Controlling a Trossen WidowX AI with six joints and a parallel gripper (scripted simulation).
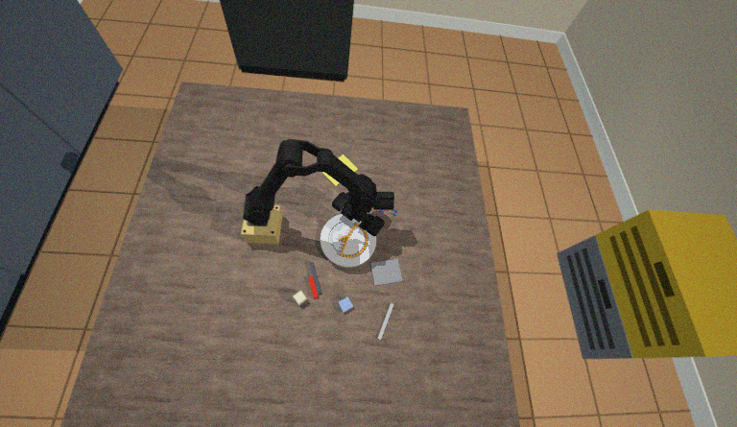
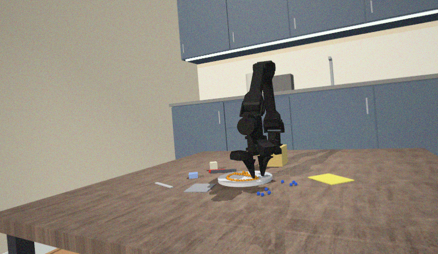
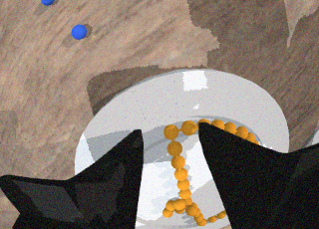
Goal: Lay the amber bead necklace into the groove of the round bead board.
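Observation:
The round white bead board (image 1: 327, 251) (image 2: 245, 184) (image 3: 249, 97) lies flat on the table. The amber bead necklace (image 1: 353, 255) (image 2: 229, 176) (image 3: 180, 174) lies on it. In the top view one stretch curves along the right and front of the groove. Another stretch cuts nearly straight across the middle, with a small bunch of beads left of it. My gripper (image 2: 258, 176) (image 3: 170, 132) is open, its fingertips low over the board's edge region. In the wrist view several beads show between the fingers, with gaps to both. The right finger hides part of the necklace.
Small blue beads (image 1: 394, 212) (image 2: 262, 194) (image 3: 79, 32) lie near the board. Around it are a yellow sheet (image 1: 347, 162) (image 2: 331, 178), a grey plate (image 1: 387, 272) (image 2: 197, 187), a white stick (image 1: 386, 320), a blue block (image 1: 345, 304), a cream block (image 1: 299, 297) and a red-and-dark bar (image 1: 313, 288).

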